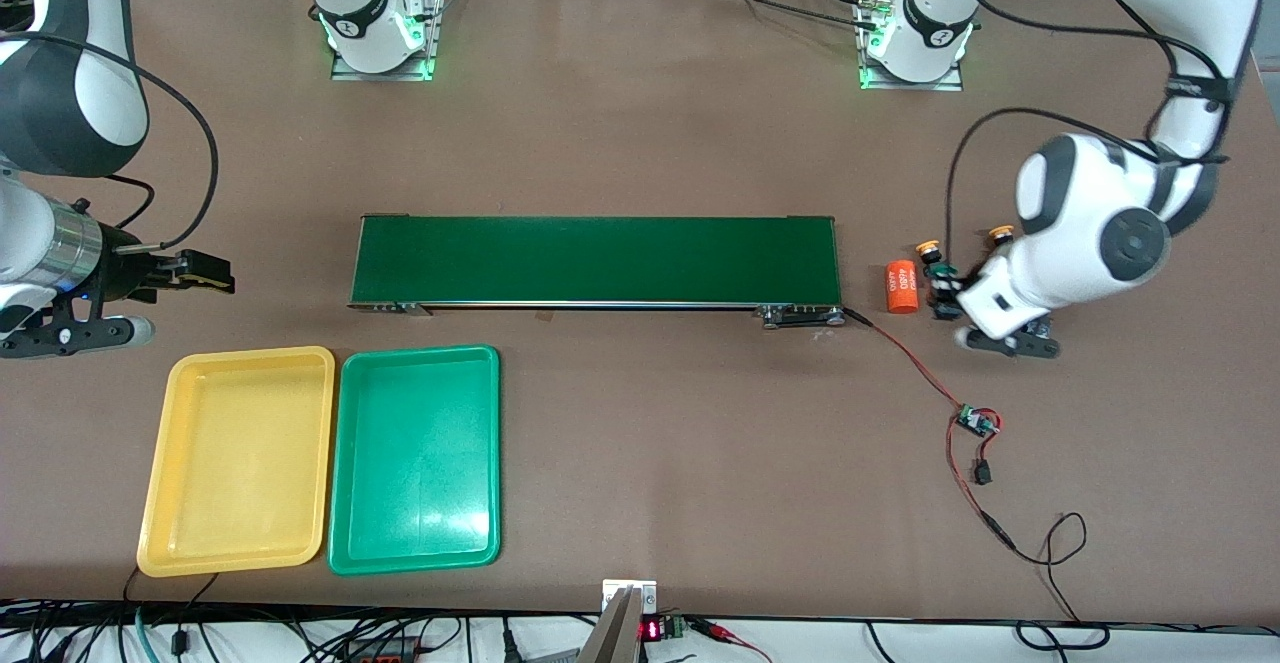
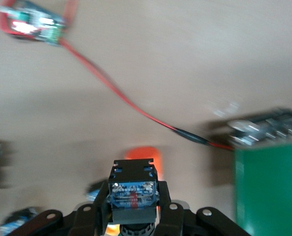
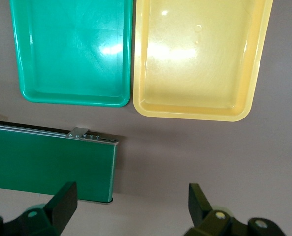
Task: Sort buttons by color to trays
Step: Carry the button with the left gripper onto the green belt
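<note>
My left tool [image 2: 134,204] is clamping a button [image 2: 134,191] beside the belt's [image 1: 596,259] end; both trays [image 1: 238,458] are lying toward my waiting, spread-apart right tool [image 3: 131,206].

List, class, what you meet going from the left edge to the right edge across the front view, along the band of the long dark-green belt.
Right gripper, open → long dark-green conveyor belt → orange cylinder with white print → cluster of small black push-buttons, the left gripper shut on one of them.
</note>
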You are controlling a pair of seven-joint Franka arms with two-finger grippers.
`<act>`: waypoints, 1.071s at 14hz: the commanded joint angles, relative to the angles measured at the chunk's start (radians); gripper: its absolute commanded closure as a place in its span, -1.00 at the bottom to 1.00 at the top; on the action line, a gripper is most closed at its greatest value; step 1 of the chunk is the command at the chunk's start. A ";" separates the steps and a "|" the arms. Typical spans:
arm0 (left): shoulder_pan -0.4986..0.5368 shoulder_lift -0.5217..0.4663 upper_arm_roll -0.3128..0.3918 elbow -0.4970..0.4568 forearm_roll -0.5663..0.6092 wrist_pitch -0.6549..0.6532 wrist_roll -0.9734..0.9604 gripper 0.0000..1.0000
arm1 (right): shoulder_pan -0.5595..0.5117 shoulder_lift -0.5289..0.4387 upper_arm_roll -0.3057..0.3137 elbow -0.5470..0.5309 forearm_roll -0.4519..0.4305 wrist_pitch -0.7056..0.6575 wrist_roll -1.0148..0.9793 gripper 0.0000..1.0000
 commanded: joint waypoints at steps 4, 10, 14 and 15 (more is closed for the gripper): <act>-0.079 -0.025 -0.041 -0.080 -0.162 0.037 0.006 0.99 | -0.009 -0.006 0.006 -0.004 0.007 -0.008 -0.003 -1.00; -0.203 0.041 -0.039 -0.080 -0.162 0.172 -0.152 0.99 | -0.010 -0.006 0.005 -0.004 0.009 -0.008 -0.003 -1.00; -0.249 0.066 -0.039 -0.080 -0.152 0.213 -0.228 -0.06 | -0.010 -0.006 0.005 -0.004 0.009 -0.008 -0.003 -1.00; -0.249 0.061 -0.039 -0.080 -0.152 0.212 -0.218 -0.99 | -0.010 -0.006 0.005 -0.004 0.009 -0.008 -0.003 -1.00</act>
